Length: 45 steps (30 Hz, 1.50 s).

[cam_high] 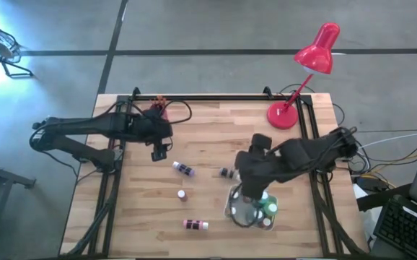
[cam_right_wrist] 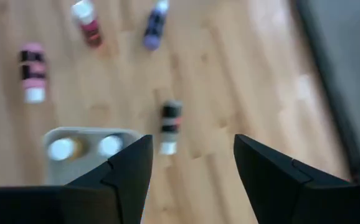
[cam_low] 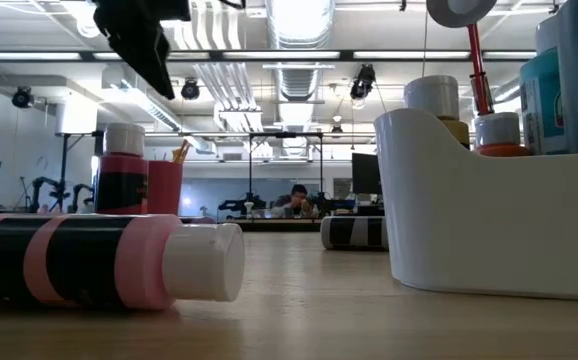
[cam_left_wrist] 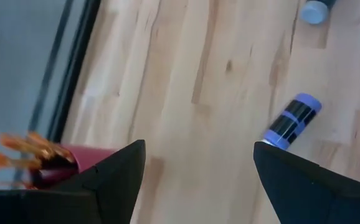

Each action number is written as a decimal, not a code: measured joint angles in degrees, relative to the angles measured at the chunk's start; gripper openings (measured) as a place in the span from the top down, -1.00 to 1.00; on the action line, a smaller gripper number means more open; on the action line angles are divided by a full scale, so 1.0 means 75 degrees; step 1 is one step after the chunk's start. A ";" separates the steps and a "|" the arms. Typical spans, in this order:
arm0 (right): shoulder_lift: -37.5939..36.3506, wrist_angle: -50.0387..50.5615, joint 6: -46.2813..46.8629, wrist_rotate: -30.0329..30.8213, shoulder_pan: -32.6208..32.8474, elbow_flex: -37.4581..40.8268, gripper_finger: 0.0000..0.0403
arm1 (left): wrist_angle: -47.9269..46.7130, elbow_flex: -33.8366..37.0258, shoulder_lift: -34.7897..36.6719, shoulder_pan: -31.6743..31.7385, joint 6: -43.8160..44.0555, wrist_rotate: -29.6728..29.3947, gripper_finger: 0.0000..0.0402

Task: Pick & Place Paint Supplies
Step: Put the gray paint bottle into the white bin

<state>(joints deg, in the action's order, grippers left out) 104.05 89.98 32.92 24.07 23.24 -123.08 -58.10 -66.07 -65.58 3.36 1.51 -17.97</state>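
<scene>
A white caddy [cam_high: 231,211] holding paint bottles [cam_high: 270,207] sits near the surface's [cam_high: 208,137] front edge, right of centre. Four more bottles lie scattered mid-surface, the pink one [cam_high: 195,224] nearest the front. The right tool [cam_high: 254,196] hangs open-jawed over the caddy; the left tool [cam_high: 159,152] waits open beside the brush cup [cam_high: 157,111] at the back-left.

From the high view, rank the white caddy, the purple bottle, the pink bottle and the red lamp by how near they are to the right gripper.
1. White caddy, directly under the right gripper.
2. Pink bottle, near the front edge.
3. Purple bottle, mid-table, about as close as the pink one.
4. Red lamp, back right corner.

Purple bottle [cam_left_wrist: 292,121] on wooden table [cam_left_wrist: 211,93]
</scene>
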 joint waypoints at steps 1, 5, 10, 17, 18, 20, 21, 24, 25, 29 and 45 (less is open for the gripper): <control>-0.0095 0.0006 -0.0092 0.0219 -0.0013 0.0046 -0.07 | -0.0002 0.0053 0.0004 0.0000 0.0225 0.0005 -0.51; -0.0446 0.0009 -0.0495 0.0966 -0.0077 0.0170 -0.05 | 0.0164 0.0361 0.0017 0.0000 0.0732 -0.0002 -0.51; -0.0703 0.0008 -0.0768 0.1517 -0.0282 0.0194 -0.06 | 0.1038 0.1019 0.0017 0.0000 0.1157 -0.0010 -0.51; -0.0740 0.0005 -0.0832 0.1841 -0.0933 0.0197 -0.15 | 0.3429 0.1806 -0.0235 0.0006 0.0158 0.0998 -0.51; -0.0740 0.0005 -0.0846 0.1735 -0.1039 0.0198 -0.17 | 0.3648 0.1775 -0.0385 0.0006 -0.0048 0.1286 -0.51; -0.0740 0.0005 -0.0818 0.1416 -0.1244 0.0199 -0.19 | 0.3734 0.1570 -0.0811 0.0006 -0.0446 0.1621 -0.51; -0.0754 0.0005 -0.0821 0.1238 -0.1347 0.0199 -0.20 | 0.3713 0.1429 -0.1089 0.0006 -0.0720 0.1732 -0.51; -0.0796 0.0005 -0.0910 0.1009 -0.1517 0.0202 -0.23 | 0.3636 0.1014 -0.1987 0.0009 -0.1611 0.1934 -0.51; -0.0818 0.0005 -0.0915 0.0992 -0.1536 0.0202 -0.24 | 0.3636 0.0850 -0.2293 0.0006 -0.1867 0.1939 -0.51; -0.0894 0.0005 -0.0940 0.0969 -0.1573 0.0202 -0.28 | 0.3754 0.0161 -0.3274 -0.0006 -0.2517 0.2041 -0.51; -0.1496 0.0005 -0.1079 0.1071 -0.1588 0.0205 -0.28 | 0.4756 -0.1080 -0.5357 -0.0274 -0.3194 0.3277 -0.51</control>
<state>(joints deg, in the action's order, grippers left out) 92.82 90.02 24.82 32.10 11.33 -121.54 -22.43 -74.17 -105.76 1.30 -22.45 6.61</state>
